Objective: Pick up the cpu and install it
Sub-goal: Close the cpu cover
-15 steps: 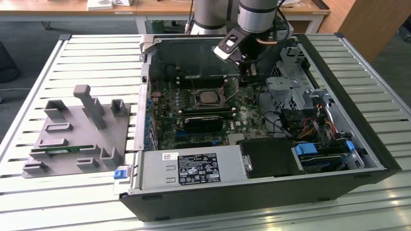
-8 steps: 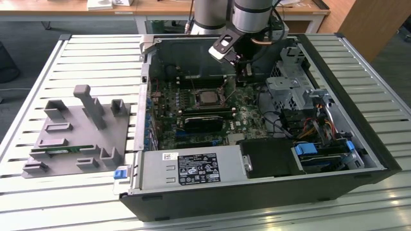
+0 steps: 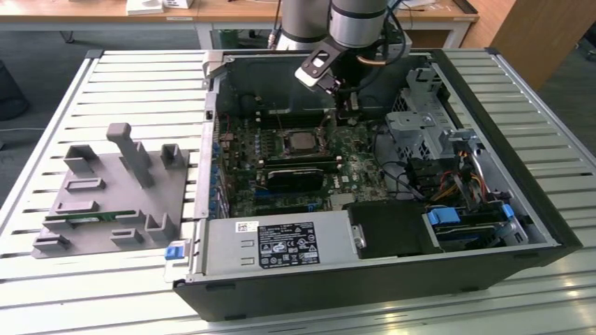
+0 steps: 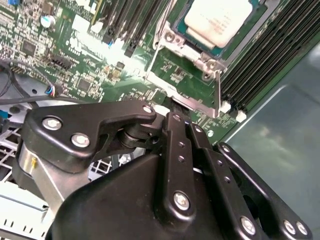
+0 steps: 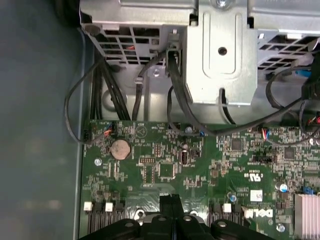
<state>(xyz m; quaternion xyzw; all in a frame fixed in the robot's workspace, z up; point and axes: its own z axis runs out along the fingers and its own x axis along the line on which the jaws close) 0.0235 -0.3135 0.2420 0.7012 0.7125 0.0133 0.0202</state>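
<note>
The cpu (image 3: 300,142), a square chip with a silver-grey top, lies flat in its socket in the middle of the motherboard (image 3: 279,188) inside the open computer case. In the second wrist view the cpu (image 4: 217,20) sits inside the metal socket frame (image 4: 187,75). My gripper (image 3: 352,115) hangs low over the board just beyond the socket, toward the back of the case. Its black fingers are shut together with nothing between them, as both wrist views show: gripper (image 4: 172,114), gripper (image 5: 171,200). The fingertips are close to the edge of the socket frame.
A grey plastic holder block (image 3: 112,195) with a green memory stick (image 3: 88,216) stands on the slatted table at the exterior view's left. Inside the case are a metal drive cage (image 3: 419,132), black cables (image 5: 100,100), memory slots (image 4: 260,65) and a power supply (image 3: 279,244).
</note>
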